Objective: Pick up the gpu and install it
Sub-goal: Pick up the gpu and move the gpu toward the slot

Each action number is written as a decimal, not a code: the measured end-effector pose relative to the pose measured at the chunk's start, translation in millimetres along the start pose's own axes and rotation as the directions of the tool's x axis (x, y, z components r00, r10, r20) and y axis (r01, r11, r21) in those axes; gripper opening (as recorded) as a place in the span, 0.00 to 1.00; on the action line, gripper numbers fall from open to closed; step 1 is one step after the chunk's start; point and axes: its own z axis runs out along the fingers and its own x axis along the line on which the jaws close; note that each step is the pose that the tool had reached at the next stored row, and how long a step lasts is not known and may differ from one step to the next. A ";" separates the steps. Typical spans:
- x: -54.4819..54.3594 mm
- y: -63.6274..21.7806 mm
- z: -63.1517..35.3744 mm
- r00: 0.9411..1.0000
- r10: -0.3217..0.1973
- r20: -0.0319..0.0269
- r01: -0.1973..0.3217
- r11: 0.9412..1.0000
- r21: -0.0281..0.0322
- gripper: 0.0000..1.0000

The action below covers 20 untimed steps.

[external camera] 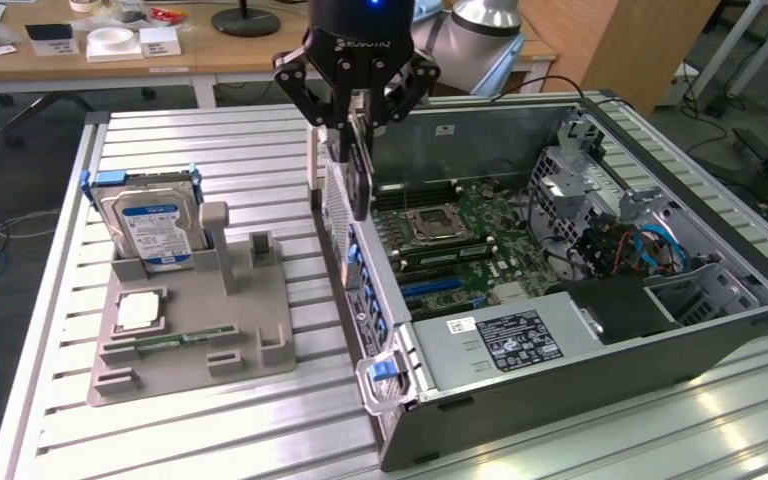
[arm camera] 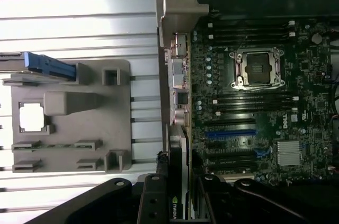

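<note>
— So, where does everything sit, biggest first?

— The slatted desk [external camera: 157, 440] carries it all. The open computer case [external camera: 598, 370] fills the three-o'clock half of the exterior view, with its motherboard [external camera: 491, 240] facing up. The grey parts holder [external camera: 197, 370] lies at about eight o'clock, and the hard drive [external camera: 153, 225] stands in it.

— And the gpu [arm camera: 178, 176]?

— It's in my pincer [external camera: 360, 120], which is closed partway, my fingers [arm camera: 152, 203] clamped on the card's two flat faces. That puts the card near twelve o'clock, over the case's rear wall.

— Which way does it lie?

— It hangs on edge below my grip, seemingly with its long side straight down, clear of the board. I judge the blue expansion slot [external camera: 431, 287] to be at roughly five o'clock from my pincer, lower and inside the case. That offset is the one that matters.

— How does it look?

— From above it's thin, a pale edge beside a dark body. There's a green logo close to my grip.
</note>
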 end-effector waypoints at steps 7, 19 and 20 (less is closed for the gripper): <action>-10.8 0.8 0.3 1.000 0.000 0.000 0.000 1.000 -0.001 0.27; -29.0 2.1 0.7 1.000 0.000 0.000 0.000 1.000 -0.003 0.27; -30.3 2.2 0.8 1.000 0.000 0.000 0.000 1.000 -0.003 0.27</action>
